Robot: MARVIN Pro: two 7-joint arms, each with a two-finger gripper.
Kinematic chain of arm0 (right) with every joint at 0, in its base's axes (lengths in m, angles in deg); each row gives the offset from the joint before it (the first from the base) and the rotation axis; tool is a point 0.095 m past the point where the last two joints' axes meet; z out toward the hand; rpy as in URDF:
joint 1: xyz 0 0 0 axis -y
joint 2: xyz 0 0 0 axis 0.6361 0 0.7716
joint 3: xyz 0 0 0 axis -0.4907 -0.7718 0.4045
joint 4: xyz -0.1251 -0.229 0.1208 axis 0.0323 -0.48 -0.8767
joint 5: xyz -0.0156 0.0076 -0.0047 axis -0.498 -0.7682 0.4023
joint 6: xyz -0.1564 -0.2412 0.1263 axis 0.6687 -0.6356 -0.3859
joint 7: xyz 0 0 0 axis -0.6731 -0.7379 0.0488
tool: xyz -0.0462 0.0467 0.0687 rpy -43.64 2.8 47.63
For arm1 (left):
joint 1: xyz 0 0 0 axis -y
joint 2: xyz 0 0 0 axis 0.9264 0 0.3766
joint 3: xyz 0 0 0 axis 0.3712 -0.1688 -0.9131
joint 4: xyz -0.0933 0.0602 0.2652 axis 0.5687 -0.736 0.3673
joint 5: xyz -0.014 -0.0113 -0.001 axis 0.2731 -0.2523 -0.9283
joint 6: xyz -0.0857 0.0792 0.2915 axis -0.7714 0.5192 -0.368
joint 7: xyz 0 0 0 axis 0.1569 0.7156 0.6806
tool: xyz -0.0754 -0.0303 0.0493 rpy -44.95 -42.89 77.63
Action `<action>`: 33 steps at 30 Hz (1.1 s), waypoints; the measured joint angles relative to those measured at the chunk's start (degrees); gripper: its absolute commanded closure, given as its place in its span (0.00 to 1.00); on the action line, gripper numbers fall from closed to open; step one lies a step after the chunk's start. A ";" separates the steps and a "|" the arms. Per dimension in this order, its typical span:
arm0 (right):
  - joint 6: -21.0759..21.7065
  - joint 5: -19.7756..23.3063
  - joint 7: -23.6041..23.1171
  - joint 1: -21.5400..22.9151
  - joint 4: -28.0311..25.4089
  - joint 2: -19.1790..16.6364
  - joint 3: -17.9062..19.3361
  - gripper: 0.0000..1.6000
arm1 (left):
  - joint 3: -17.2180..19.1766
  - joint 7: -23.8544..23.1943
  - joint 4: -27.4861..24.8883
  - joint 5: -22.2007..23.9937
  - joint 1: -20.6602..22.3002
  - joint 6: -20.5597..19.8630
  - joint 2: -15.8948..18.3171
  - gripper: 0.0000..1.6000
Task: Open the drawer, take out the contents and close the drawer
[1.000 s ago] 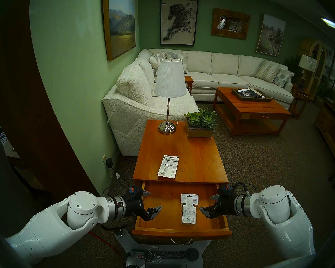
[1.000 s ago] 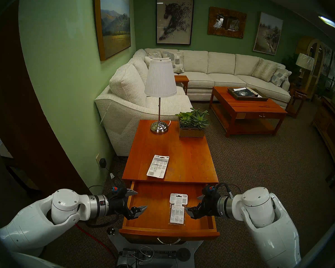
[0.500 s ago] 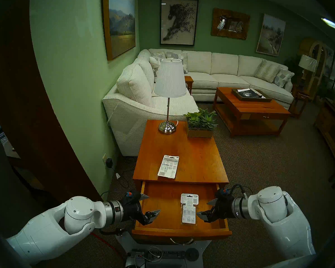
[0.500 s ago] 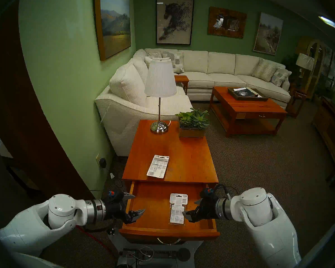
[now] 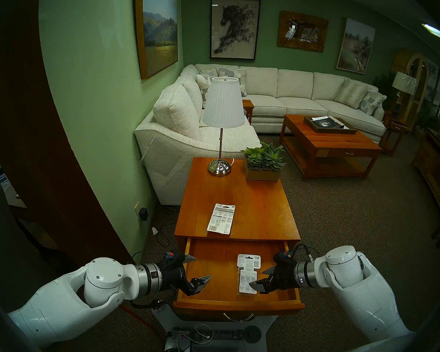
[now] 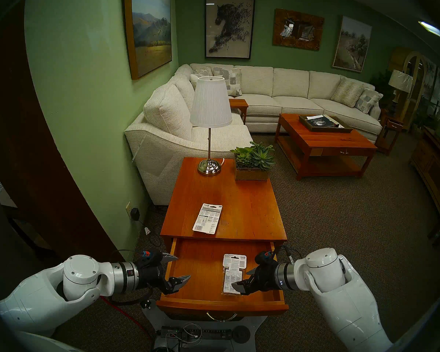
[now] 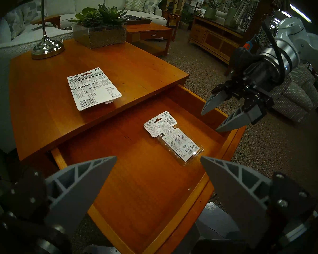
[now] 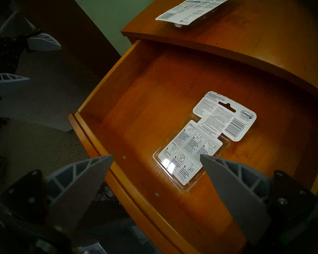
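Item, wide shallow drawer of orange-brown cherry wood (image 5: 214,275), curved silver bail handle (image 5: 238,318) on its front: pulled well out of the matching wooden side table (image 5: 262,211), so its floor lies bare to reach from above. Item, clear blister pack with white printed backing (image 5: 248,276): flat, print upward, on the drawer floor toward the right side, apart from every wall — the one piece not yet taken out. Item, flat white printed card with 3M logo (image 5: 221,218): flat on the table top near its front edge, left of middle, presumably set there to leave the drawer free to shut. Item, right gripper (image 5: 258,277): jaws spread wide, empty, angled down over the pack's right edge, one fingertip (image 8: 215,165) above its lower corner; contact cannot be told — placed, it seems, to pinch the pack by its raised plastic rim. Item, left gripper (image 5: 200,269): jaws wide, empty, hanging over the drawer's left wall, well apart from the pack, apparently waiting clear.
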 measured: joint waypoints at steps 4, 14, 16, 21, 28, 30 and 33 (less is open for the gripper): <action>1.24 -0.98 0.00 1.90 1.14 0.22 -0.97 0.00 | 0.00 -0.03 -0.01 0.02 0.00 0.02 -0.07 0.00; 3.34 -2.60 -0.38 6.06 3.63 0.57 -3.14 0.00 | 0.01 -0.08 -0.01 0.04 0.00 0.05 -0.19 0.00; 3.62 -2.82 -0.58 6.65 3.85 0.56 -3.35 0.00 | 0.02 -0.08 -0.02 0.04 0.00 0.06 -0.21 0.00; 4.00 -3.04 -0.97 7.54 4.21 0.49 -3.40 0.00 | 0.04 -0.11 -0.02 0.05 -0.01 0.09 -0.24 0.00; 4.31 -2.95 -1.35 8.30 4.57 0.38 -3.34 0.00 | 0.07 -0.13 -0.03 0.06 -0.01 0.11 -0.26 0.00; 4.67 -2.97 -1.35 8.68 4.83 0.42 -3.63 0.00 | 0.08 -0.13 -0.03 0.06 -0.01 0.11 -0.27 0.00; 5.61 -3.43 -1.06 9.83 5.56 1.07 -4.98 0.00 | 0.08 -0.14 -0.03 0.06 -0.01 0.11 -0.29 0.00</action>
